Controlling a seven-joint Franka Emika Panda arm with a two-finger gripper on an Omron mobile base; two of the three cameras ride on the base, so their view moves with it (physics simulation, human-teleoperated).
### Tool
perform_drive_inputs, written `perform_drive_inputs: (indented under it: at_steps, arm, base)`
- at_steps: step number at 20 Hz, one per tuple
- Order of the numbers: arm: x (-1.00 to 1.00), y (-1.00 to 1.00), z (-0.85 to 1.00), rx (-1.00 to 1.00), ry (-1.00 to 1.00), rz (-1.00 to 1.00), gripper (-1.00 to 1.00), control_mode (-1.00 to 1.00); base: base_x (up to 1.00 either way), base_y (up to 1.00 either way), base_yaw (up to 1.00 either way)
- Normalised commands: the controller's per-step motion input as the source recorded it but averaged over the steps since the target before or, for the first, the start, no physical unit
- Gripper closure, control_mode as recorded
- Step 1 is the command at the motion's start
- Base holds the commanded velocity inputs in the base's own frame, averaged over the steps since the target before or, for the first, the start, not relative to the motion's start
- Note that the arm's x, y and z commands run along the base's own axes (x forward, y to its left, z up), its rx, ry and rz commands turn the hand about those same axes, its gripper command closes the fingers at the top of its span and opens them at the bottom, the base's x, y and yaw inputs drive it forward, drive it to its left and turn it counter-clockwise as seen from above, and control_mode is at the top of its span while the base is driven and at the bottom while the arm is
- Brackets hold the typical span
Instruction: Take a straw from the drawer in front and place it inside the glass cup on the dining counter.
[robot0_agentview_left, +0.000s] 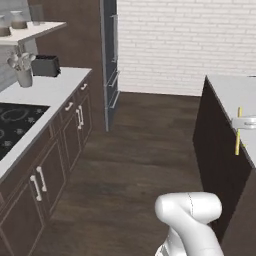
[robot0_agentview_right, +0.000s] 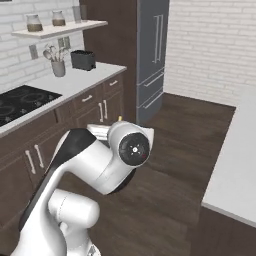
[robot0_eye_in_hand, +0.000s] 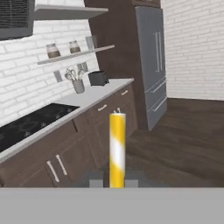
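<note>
The straw (robot0_eye_in_hand: 117, 148) is yellow with a pale stripe and stands upright between my two finger tips in the hand view. My gripper (robot0_eye_in_hand: 114, 180) is shut on its upper part. From the left base view, the straw (robot0_agentview_left: 238, 131) hangs vertically in the gripper (robot0_agentview_left: 242, 123) over the near edge of the dining counter (robot0_agentview_left: 231, 92), a white top on a dark base. A small yellow tip of the straw (robot0_agentview_right: 120, 118) peeks above my arm in the right base view, with the dining counter (robot0_agentview_right: 235, 170) to the right. The glass cup and the drawer are out of view.
A white worktop (robot0_agentview_left: 47, 90) with a black cooktop (robot0_agentview_left: 15, 122), toaster (robot0_agentview_left: 46, 65) and utensil pot (robot0_agentview_left: 22, 75) runs along the left over dark cabinets. A steel fridge (robot0_agentview_left: 110, 65) stands at the back. Dark wooden floor (robot0_agentview_left: 135, 150) lies between worktop and dining counter.
</note>
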Motion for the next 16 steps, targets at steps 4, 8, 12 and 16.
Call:
perform_drive_inputs:
  at_steps: [4, 8, 12, 16]
  arm:
    - [0.00, 0.00, 0.00, 0.00, 0.00, 0.00, 1.00, 1.00]
    - [0.00, 0.00, 0.00, 0.00, 0.00, 0.00, 1.00, 1.00]
    - [0.00, 0.00, 0.00, 0.00, 0.00, 0.00, 1.00, 1.00]
    - [0.00, 0.00, 0.00, 0.00, 0.00, 0.00, 1.00, 1.00]
  base:
    - [0.98, 0.43, -0.04]
    - [1.00, 0.22, -0.07]
    - [1.00, 0.16, -0.09]
    - [1.00, 0.08, -0.11]
